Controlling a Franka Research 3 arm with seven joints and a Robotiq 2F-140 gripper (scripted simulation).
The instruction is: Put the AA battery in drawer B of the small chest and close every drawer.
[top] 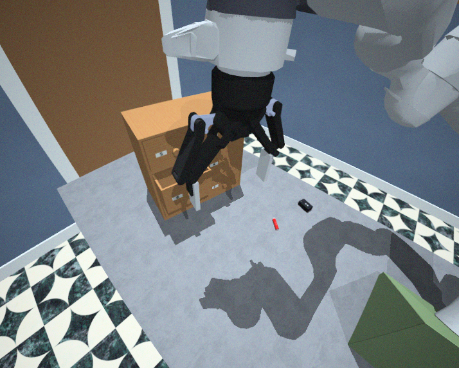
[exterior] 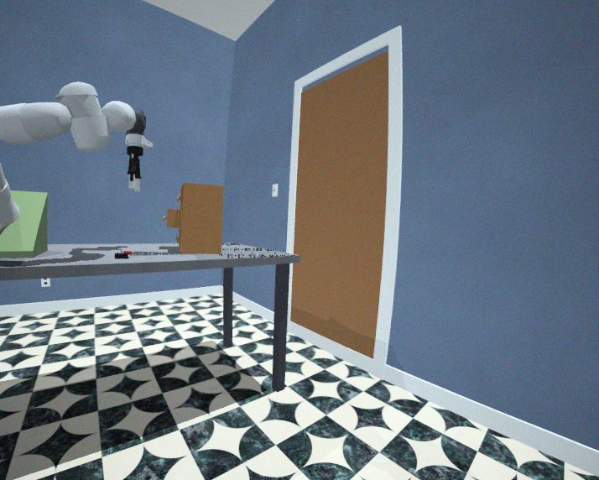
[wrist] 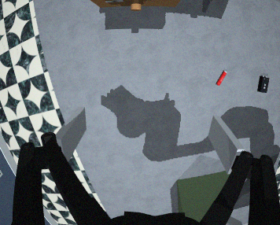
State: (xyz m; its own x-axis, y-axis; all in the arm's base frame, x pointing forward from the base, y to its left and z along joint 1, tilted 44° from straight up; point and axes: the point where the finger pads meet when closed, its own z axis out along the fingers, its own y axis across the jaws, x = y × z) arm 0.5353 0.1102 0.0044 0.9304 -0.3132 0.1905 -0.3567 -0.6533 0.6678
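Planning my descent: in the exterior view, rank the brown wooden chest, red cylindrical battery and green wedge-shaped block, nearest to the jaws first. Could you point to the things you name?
1. Wooden chest (top: 168,112) (exterior: 202,220) (wrist: 163,2), image right.
2. Red battery (top: 275,223) (exterior: 127,252) (wrist: 221,78), below.
3. Green block (top: 390,329) (exterior: 32,220) (wrist: 198,197), far image left.

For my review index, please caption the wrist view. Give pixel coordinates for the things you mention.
Open gripper (top: 229,178) (exterior: 133,185) (wrist: 149,123) above the table, red battery (top: 275,223) (exterior: 127,252) (wrist: 222,78) lying beyond its fingers.

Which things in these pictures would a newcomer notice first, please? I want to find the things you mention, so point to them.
First comes the big black pincer (top: 229,174) (exterior: 133,185) (wrist: 149,123), hanging wide open above the table and, from the top view, partly hiding the wooden chest (top: 168,114) (exterior: 202,220) (wrist: 163,3). Next, one drawer (top: 168,202) (exterior: 173,218) of that chest juts out of its front. Then the small red battery (top: 275,223) (exterior: 127,252) (wrist: 222,78) stands out brightly against the grey tabletop.
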